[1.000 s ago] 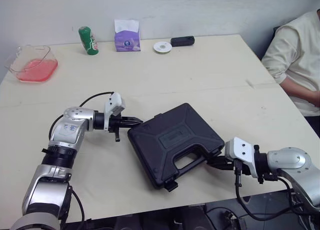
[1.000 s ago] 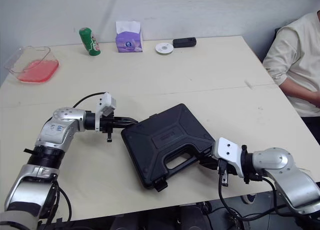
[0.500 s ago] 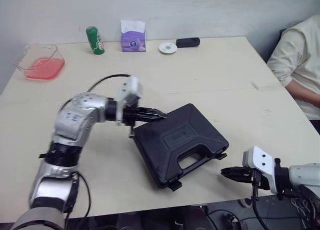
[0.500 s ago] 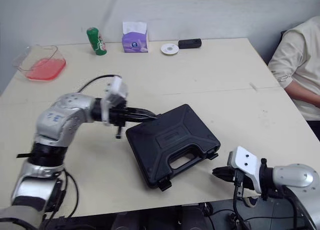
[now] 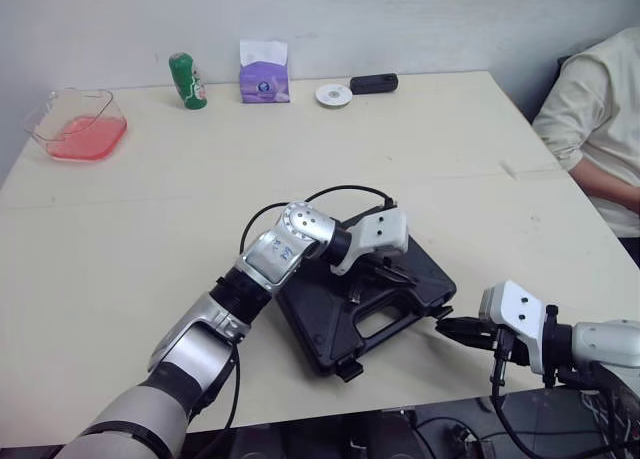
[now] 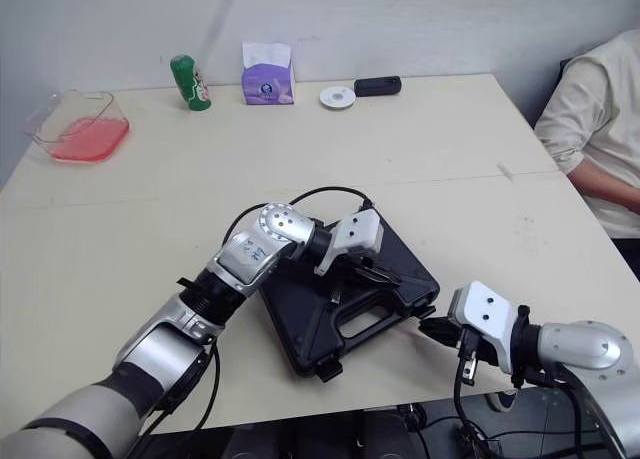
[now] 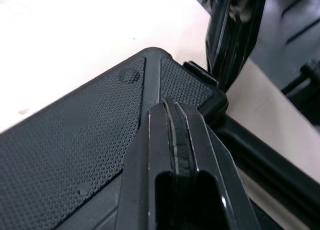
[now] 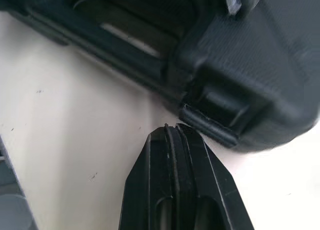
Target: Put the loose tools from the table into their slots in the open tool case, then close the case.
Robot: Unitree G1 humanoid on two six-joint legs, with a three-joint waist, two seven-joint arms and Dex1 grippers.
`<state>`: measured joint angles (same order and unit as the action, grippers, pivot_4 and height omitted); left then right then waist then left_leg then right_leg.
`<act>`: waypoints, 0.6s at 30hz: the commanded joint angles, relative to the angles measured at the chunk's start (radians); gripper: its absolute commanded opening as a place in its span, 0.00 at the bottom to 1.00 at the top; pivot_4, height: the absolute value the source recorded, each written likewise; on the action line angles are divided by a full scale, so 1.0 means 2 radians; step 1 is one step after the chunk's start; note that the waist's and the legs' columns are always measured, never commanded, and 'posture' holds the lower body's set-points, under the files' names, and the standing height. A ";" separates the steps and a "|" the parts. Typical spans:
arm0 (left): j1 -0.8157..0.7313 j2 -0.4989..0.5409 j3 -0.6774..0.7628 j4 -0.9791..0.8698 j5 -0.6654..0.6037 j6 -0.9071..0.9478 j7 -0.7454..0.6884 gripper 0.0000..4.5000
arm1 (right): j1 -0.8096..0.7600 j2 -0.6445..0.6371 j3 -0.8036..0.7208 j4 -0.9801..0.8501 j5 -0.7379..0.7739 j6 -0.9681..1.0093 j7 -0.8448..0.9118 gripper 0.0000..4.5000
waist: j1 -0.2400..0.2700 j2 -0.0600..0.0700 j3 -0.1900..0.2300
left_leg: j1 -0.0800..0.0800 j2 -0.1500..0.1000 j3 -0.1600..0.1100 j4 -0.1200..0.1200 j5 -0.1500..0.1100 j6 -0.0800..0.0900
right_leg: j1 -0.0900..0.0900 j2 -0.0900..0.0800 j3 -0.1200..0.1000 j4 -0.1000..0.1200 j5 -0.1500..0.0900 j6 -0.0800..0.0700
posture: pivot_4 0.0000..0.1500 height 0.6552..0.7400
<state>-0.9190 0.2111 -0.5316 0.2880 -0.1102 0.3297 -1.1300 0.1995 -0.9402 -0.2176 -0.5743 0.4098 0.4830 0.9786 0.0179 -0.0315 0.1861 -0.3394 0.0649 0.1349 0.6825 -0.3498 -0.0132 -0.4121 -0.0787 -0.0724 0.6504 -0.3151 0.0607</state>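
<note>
My left gripper (image 5: 394,273), jaws closed, has swung from a corner of the case (image 5: 320,314) onto its lid. The right gripper (image 5: 447,326), closed too, nears the latch (image 8: 209,126). Latching remains, I judge.

Moved left gripper (image 5: 398,274) from rear-left corner of tool case (image 5: 312,317) onto its top. Brought right gripper (image 5: 448,327) back close to corner latch (image 8: 209,126).

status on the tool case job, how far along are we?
Done: the tool case lies on the table with its lid down. In hand: the left gripper, shut, rests on the lid; the right gripper, also shut, points at the corner latch, just short of it. Left: that one and the front latch both look unfastened.
</note>
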 commanded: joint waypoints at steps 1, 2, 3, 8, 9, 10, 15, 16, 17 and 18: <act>0.011 0.009 -0.029 0.034 0.043 -0.005 -0.005 0.01 | -0.019 -0.005 -0.004 -0.004 0.005 0.000 0.001 0.00 | 0.000 0.000 0.000 | 0.000 0.000 0.000 0.000 -0.001 0.001 | 0.000 0.000 0.000 0.000 0.000 0.000 | 1.00 0.82; 0.014 0.010 -0.031 0.032 0.044 -0.005 -0.009 0.01 | -0.028 -0.005 -0.003 -0.003 0.008 0.003 0.000 0.00 | -0.001 0.000 0.000 | 0.000 0.000 0.000 0.000 -0.001 0.002 | 0.000 0.000 0.000 0.000 0.000 0.000 | 1.00 0.82; 0.018 0.013 -0.034 0.029 0.048 -0.010 -0.011 0.01 | -0.041 -0.004 -0.003 -0.003 0.014 0.008 -0.001 0.00 | -0.002 0.000 0.000 | 0.000 0.001 0.000 0.000 -0.001 0.002 | 0.000 0.000 0.000 0.000 0.000 0.000 | 1.00 0.82; 0.030 0.014 -0.038 0.019 0.054 -0.017 -0.011 0.01 | -0.076 -0.002 0.007 0.002 0.014 0.022 -0.002 0.00 | -0.010 0.000 0.000 | 0.000 0.001 0.000 0.000 -0.001 0.002 | 0.000 -0.001 0.000 0.000 0.000 0.000 | 1.00 0.82; 0.032 0.014 -0.038 0.016 0.054 -0.016 -0.011 0.01 | -0.080 -0.002 0.012 0.005 0.008 0.020 -0.002 0.00 | -0.011 0.000 0.000 | 0.000 0.001 0.000 0.000 -0.001 0.002 | 0.000 -0.001 0.000 0.000 0.000 0.000 | 1.00 0.82; 0.033 0.014 -0.038 0.014 0.054 -0.015 -0.012 0.01 | -0.082 -0.001 0.016 0.007 0.005 0.020 -0.003 0.00 | -0.011 0.000 0.000 | 0.000 0.001 -0.001 0.000 -0.001 0.002 | 0.001 -0.001 0.000 0.000 0.000 0.000 | 1.00 0.82; 0.040 0.017 -0.038 0.007 0.057 -0.010 -0.009 0.01 | -0.089 0.001 0.023 0.010 0.005 0.020 -0.003 0.00 | -0.010 -0.001 -0.001 | 0.000 0.002 -0.003 0.000 -0.001 0.002 | 0.002 -0.001 -0.002 -0.002 0.001 -0.001 | 1.00 0.82; 0.041 0.016 -0.037 0.008 0.058 -0.010 -0.006 0.01 | -0.089 -0.001 0.022 0.011 0.008 0.021 0.001 0.00 | -0.010 -0.001 -0.001 | 0.000 0.002 -0.003 0.000 -0.001 0.002 | 0.002 -0.001 -0.002 -0.002 0.001 -0.001 | 1.00 0.82; 0.040 0.015 -0.034 0.012 0.058 -0.007 -0.002 0.01 | -0.087 -0.003 0.020 0.011 0.012 0.024 0.006 0.00 | -0.010 -0.001 -0.001 | 0.000 0.002 -0.003 0.000 -0.001 0.002 | 0.002 -0.001 -0.001 -0.002 0.001 -0.001 | 1.00 0.82; 0.038 0.013 -0.032 0.016 0.059 -0.005 0.003 0.01 | -0.084 -0.005 0.016 0.010 0.018 0.030 0.009 0.00 | -0.010 -0.001 -0.001 | 0.000 0.001 -0.003 0.000 -0.001 0.002 | 0.002 -0.001 -0.001 -0.002 0.001 -0.001 | 1.00 0.82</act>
<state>-0.8799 0.2233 -0.5350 0.2548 -0.0723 0.2770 -1.1326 0.0323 -0.9404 -0.1663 -0.5457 0.4227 0.5415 0.9883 -0.0014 -0.0335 0.1842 -0.3393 0.0678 0.1290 0.6822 -0.3516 -0.0092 -0.4088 -0.0813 -0.0756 0.6464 -0.3131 0.0594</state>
